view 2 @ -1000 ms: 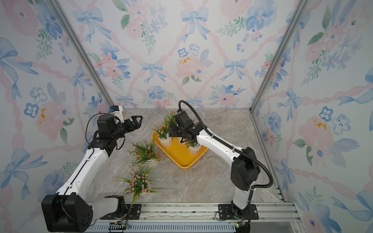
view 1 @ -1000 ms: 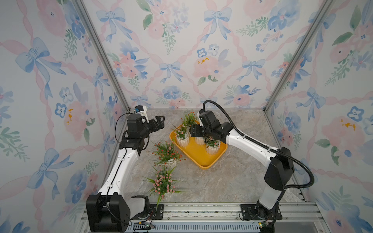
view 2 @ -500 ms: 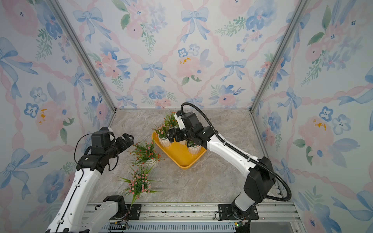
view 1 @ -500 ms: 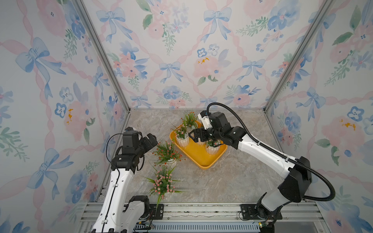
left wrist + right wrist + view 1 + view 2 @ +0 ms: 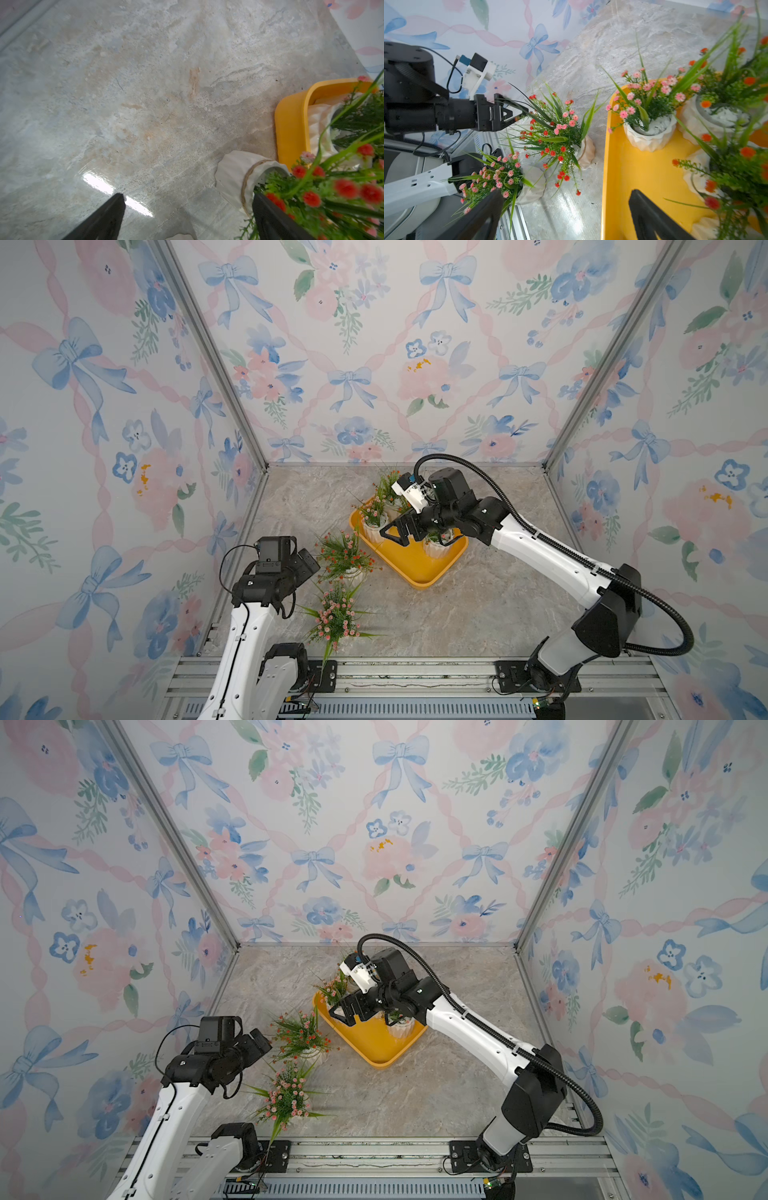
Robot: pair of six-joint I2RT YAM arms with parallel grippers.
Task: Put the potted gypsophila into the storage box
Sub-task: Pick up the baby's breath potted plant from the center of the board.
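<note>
Showing a job mostly done: the yellow-orange storage box (image 5: 419, 583) on the marbled counter (image 5: 478, 614) holds at least three potted gypsophila, and what looks like a fourth is half hidden by leaves. Two are not yet in: a red-flowered pot (image 5: 347, 558) just beside the box, and a pink-flowered pot (image 5: 336, 614) nearer the front rail. Each plant is a spray of spiky green leaves and tiny blossoms in a white ribbed pot; the red one has twine round its neck. The left pincer (image 5: 187, 202) is spread wide and empty, close to the red-flowered pot. The right pincer (image 5: 395, 533) hovers over the box, also wide and empty.
</note>
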